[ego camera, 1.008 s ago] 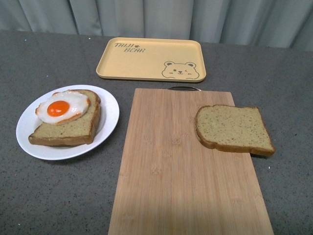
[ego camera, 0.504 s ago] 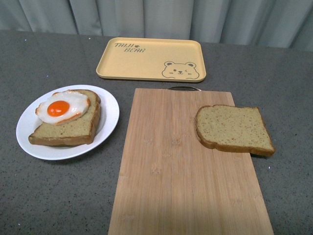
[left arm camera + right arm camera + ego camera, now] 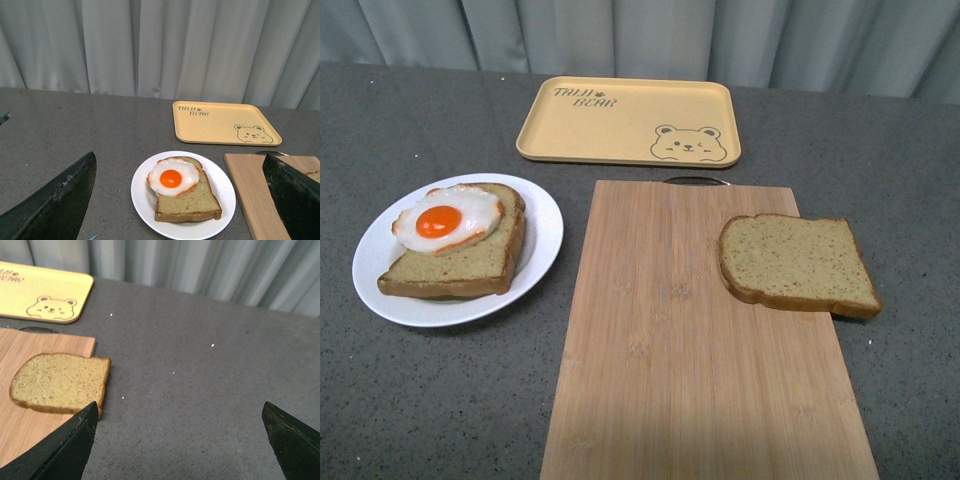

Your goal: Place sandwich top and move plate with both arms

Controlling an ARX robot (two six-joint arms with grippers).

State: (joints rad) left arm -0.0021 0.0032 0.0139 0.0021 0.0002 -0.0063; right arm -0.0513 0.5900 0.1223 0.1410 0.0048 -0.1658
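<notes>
The sandwich top, a plain brown slice, lies on the right edge of a wooden cutting board, partly overhanging it. The white plate sits left of the board and bears a bread slice with a fried egg. Neither arm shows in the front view. My left gripper hangs open above and in front of the plate. My right gripper is open over bare table, with the sandwich top off to one side near one fingertip.
A yellow rectangular tray with a bear drawing lies at the back, beyond the board. A grey curtain hangs behind the dark grey table. A metal handle shows at the board's far edge.
</notes>
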